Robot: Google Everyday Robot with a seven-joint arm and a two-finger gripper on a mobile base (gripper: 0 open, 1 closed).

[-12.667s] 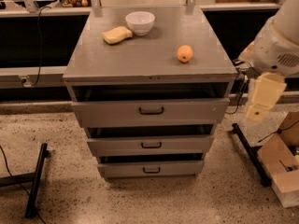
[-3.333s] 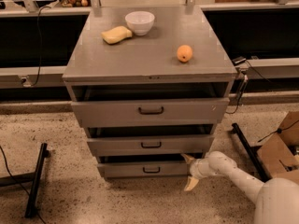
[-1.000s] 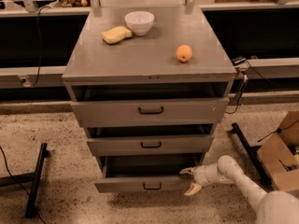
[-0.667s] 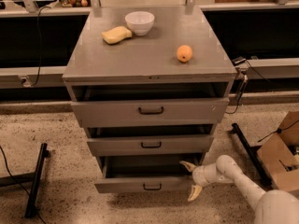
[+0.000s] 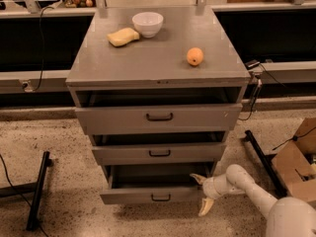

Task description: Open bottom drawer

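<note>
I see the gripper [image 5: 201,193] low on the right of the cabinet, below the counter's [image 5: 148,65] front right corner, at the right end of the bottom drawer [image 5: 143,196]. Its 2 fingers [image 5: 198,178] are spread wide, 1 above the drawer front's top edge and 1 below and to the right of it. They hold nothing that I can make out, and I cannot tell whether either touches the panel. The bottom drawer stands partly out, its front ahead of the 2 drawer fronts above, with its dark inside showing behind the panel. Its small dark handle [image 5: 161,198] sits at centre, well left of the gripper. On the counter, a white bowl [image 5: 148,23] and a yellow sponge [image 5: 123,36] lie near the back edge, and an orange [image 5: 195,56] sits toward the right edge.
</note>
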